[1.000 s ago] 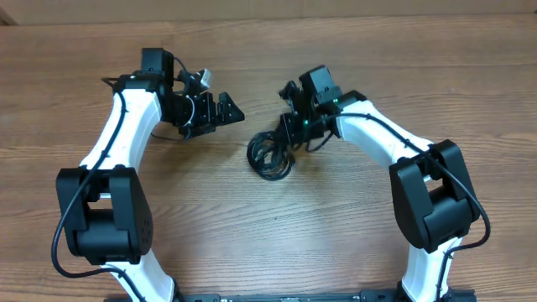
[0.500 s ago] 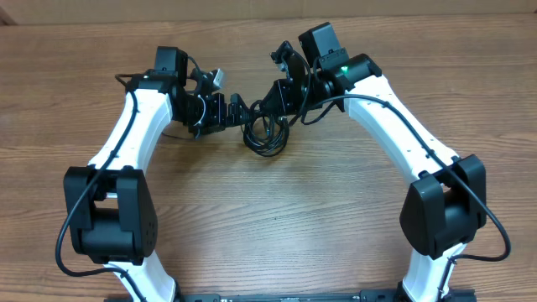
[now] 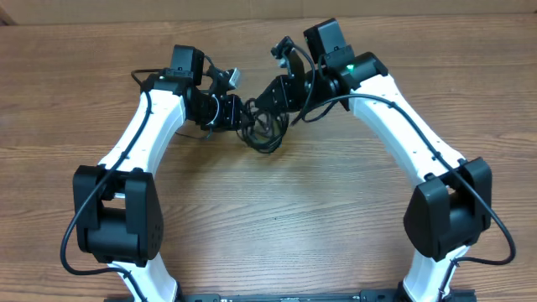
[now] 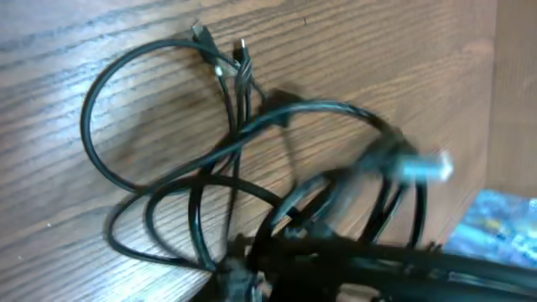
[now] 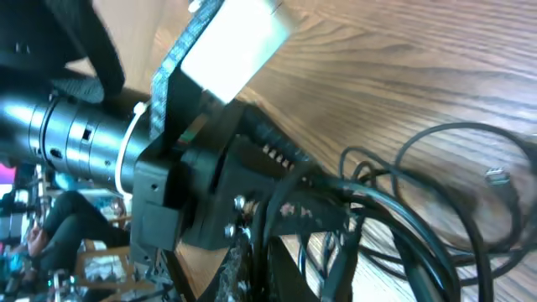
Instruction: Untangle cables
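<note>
The cables (image 3: 265,137) hang as a small black tangle above the wooden table (image 3: 277,218) between the two arms. My left gripper (image 3: 243,116) reaches into the tangle's left side and looks shut on the cables. In the left wrist view loops run from the gripper (image 4: 277,277) out to two small plugs (image 4: 220,60), and a silver-tipped plug (image 4: 424,168) hangs blurred. My right gripper (image 3: 267,102) is shut on the cables from the upper right. Strands drape round its fingers (image 5: 285,268) in the right wrist view, and a loop (image 5: 436,130) with a plug (image 5: 497,176) hangs above the wood.
The two grippers sit nearly touching at the back centre of the table. The left arm's wrist (image 5: 75,138) and its white camera block (image 5: 235,42) fill the right wrist view. The table's far edge (image 3: 252,18) runs just behind the arms.
My left gripper moved right to the tangle and closed from wide open. My right gripper pulled up and back, dragging the cables towards the back of the table.
</note>
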Motion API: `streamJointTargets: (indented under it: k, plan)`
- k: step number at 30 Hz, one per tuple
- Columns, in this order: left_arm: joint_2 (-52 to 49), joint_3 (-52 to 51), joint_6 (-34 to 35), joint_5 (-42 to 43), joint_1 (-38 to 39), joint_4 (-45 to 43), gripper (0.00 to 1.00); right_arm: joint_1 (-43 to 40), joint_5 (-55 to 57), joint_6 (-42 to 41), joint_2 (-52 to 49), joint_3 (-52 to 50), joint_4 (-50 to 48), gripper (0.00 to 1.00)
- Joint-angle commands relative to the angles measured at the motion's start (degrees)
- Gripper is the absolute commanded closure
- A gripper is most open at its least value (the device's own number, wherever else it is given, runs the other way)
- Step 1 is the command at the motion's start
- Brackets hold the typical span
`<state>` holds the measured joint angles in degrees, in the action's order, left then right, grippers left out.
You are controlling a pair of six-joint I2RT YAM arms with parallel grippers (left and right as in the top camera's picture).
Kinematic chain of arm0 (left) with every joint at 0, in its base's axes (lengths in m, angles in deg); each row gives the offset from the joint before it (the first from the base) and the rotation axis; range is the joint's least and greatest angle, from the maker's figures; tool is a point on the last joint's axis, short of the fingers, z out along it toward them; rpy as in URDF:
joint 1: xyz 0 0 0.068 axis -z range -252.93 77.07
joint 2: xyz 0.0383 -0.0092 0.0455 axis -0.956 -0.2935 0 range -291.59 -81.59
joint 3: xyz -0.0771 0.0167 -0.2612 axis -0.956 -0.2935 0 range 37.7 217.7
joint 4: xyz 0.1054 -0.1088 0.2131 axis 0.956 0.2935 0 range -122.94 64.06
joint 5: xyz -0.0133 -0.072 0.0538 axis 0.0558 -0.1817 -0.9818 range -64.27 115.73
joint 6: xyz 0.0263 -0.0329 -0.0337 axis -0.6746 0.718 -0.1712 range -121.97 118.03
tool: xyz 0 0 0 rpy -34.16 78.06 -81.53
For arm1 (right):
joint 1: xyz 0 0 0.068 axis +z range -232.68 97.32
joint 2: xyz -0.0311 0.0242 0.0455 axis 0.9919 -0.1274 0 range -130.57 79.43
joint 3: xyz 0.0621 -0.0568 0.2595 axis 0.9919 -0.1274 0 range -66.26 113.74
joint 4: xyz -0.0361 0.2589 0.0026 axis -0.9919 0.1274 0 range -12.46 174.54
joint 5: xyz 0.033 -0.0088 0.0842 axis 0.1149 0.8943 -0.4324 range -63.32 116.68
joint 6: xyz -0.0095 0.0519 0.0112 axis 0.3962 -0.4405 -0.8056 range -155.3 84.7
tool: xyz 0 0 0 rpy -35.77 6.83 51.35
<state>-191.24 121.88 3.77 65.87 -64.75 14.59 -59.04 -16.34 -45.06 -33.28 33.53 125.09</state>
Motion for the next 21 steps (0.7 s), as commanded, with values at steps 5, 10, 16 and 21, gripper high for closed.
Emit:
streamJointTargets:
  k: [5,10,16,21]
  plan:
    - [-0.3,1.8,3.5,2.4,-1.0,-0.2,0.96,-6.1,0.9,-4.0,3.5,2.0,1.5,0.97]
    - [-0.3,5.2,3.3,17.0,-2.6,-0.2,0.96,-9.0,11.8,-6.3,3.5,1.9,6.1,0.96]
    - [-0.3,9.7,3.3,23.8,-3.8,-0.2,0.95,-9.5,22.0,-10.1,3.5,1.9,10.7,0.96]
    - [-0.3,9.9,13.4,0.3,-3.0,2.8,0.89,-8.6,10.0,-4.9,3.5,1.9,10.6,0.76]
